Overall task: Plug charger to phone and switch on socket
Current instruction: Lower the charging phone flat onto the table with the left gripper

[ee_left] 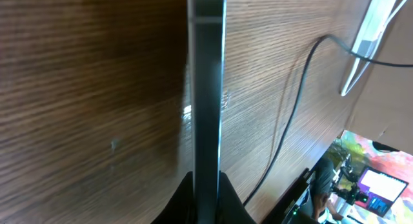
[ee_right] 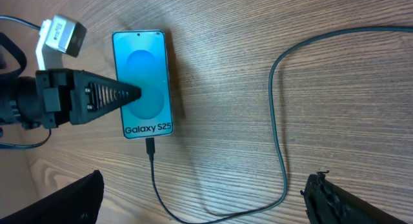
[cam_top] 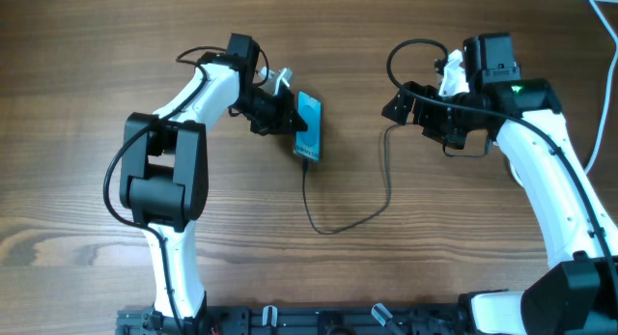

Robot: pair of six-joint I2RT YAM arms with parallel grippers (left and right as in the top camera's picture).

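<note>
Left jaws: your left gripper [cam_top: 297, 121] pinches the phone [ee_right: 143, 69], upper centre of the overhead frame
Right jaws: your right gripper [ee_right: 205, 180] is spread wide; it holds nothing
Charger: the charger [ee_right: 277, 121] looks seated in the phone's bottom edge; slack loops over the counter [cam_top: 77, 45]
Release: lay the phone flat before letting go; don't tug the cable
Socket: not clearly in view; locate its switch
</note>
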